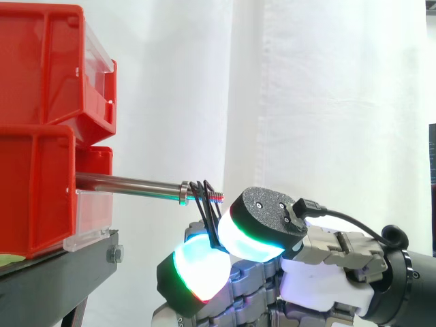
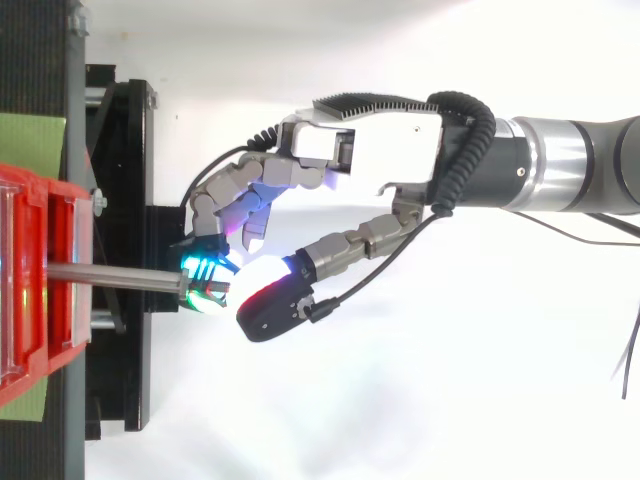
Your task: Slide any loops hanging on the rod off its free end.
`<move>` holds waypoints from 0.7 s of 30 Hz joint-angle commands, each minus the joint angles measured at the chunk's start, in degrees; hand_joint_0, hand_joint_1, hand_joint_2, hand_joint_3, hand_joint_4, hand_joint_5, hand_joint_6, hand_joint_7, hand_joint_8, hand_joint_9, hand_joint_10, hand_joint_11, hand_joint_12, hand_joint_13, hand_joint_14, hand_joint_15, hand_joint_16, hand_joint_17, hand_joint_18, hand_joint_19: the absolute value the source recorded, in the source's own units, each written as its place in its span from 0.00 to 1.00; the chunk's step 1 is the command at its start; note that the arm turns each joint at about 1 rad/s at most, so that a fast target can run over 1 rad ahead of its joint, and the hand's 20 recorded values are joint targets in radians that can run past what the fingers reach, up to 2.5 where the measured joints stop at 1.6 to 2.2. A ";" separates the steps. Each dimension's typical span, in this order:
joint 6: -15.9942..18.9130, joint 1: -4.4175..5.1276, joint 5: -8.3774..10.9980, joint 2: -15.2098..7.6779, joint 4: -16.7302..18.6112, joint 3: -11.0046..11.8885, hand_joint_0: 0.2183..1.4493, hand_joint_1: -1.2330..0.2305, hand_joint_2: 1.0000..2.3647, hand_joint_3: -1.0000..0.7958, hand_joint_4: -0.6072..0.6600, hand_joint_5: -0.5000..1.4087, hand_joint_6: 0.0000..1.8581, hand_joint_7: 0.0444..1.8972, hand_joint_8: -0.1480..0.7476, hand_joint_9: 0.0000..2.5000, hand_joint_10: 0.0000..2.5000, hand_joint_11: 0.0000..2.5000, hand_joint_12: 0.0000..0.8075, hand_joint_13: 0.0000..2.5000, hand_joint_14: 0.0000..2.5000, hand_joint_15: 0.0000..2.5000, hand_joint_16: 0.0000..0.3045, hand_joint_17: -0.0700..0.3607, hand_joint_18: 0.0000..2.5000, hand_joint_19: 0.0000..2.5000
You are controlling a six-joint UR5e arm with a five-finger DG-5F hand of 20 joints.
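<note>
Hand (image 1: 327,269): fingers curled, glowing pads (image 1: 253,235) pinching the loops (image 1: 207,204) low down, a sound hold.
Loops: black, thin, likely light and stretchy; on the rod (image 1: 129,184)'s threaded tip, past its collar (image 1: 182,193); threads may snag.
Rod: level, jutting from the red bins (image 1: 37,170).

Bins (image 1: 41,88) stacked on stand (image 1: 61,272); rod (image 1: 129,183) juts past stand's right edge, loops (image 1: 210,212) at its free end, hand (image 1: 267,219) pinching them from below.

Grey-and-white hand (image 2: 392,150) with black-backed white, cyan and red pads (image 1: 199,271), silver wrist (image 2: 562,160).
</note>
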 commanded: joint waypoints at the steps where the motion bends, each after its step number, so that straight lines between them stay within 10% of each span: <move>1: 0.00 -0.13 0.00 0.47 -0.20 0.02 0.29 0.39 0.00 0.56 0.61 0.19 0.48 0.53 0.61 0.32 0.00 0.03 0.50 0.35 0.00 0.04 0.21 0.50 0.43 0.16; 21: -1.93 -1.27 -0.44 4.87 -9.34 -1.21 0.30 0.38 0.02 0.58 0.53 0.19 0.48 0.56 0.61 0.33 0.00 0.05 0.49 0.35 0.00 0.05 0.21 0.50 0.43 0.16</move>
